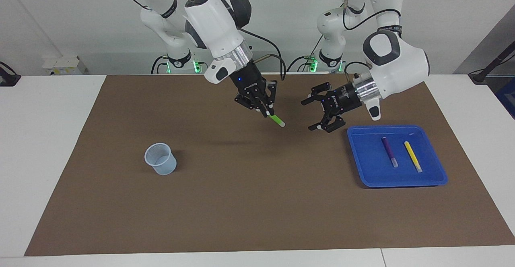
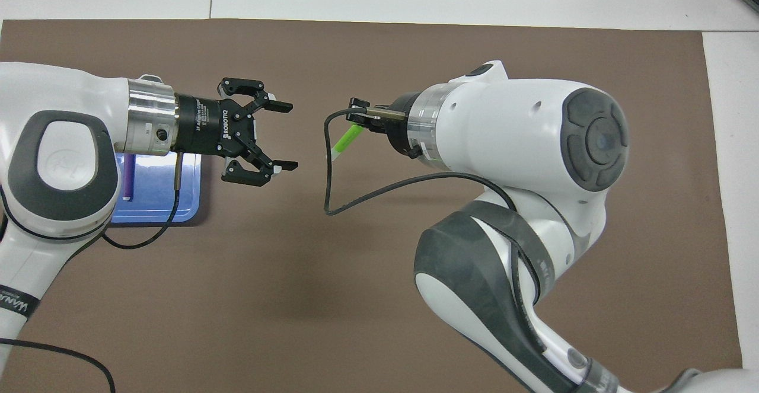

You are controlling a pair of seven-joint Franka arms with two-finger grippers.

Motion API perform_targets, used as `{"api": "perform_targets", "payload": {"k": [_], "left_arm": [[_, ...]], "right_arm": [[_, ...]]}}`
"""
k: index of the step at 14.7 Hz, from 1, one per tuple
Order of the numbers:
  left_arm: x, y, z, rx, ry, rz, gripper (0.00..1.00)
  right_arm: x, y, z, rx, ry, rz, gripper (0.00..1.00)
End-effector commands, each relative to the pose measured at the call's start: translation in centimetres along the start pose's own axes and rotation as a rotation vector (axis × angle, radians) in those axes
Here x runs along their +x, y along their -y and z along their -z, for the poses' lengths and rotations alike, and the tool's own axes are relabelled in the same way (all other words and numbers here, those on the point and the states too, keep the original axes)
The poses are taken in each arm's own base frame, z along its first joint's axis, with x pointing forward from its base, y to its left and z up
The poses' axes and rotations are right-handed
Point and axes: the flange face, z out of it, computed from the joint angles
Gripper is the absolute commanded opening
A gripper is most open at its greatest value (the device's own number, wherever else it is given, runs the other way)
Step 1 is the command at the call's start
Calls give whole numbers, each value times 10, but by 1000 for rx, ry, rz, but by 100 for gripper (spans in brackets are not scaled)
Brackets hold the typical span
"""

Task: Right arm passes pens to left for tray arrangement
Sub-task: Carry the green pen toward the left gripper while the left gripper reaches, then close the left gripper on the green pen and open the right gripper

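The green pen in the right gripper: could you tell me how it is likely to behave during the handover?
The green pen looks stiff: it juts straight from the right gripper, pinched at one end. It seems light, since that end grip holds it. Slim and round, it may well roll if dropped on the brown mat before the open left gripper takes it.

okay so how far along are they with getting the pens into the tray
Two of three are done: the purple pen and the yellow pen lie side by side in the blue tray. The right gripper holds the green pen over the mat, facing the open left gripper. Left: the handover and placing it.
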Motion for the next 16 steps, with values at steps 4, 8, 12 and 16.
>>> {"api": "perform_targets", "payload": {"k": [4, 8, 12, 16], "left_arm": [[-13, 7, -28, -86, -5, 47, 97], [-11, 13, -36, -74, -18, 38, 78], [-12, 14, -36, -65, -19, 39, 42], [-17, 23, -8, -18, -21, 40, 50]], "right_arm": [[-8, 14, -6, 59, 0, -77, 0], [-16, 25, -6, 86, -9, -113, 0], [-20, 25, -14, 87, -2, -123, 0], [-20, 22, -20, 84, 8, -128, 0]]}}
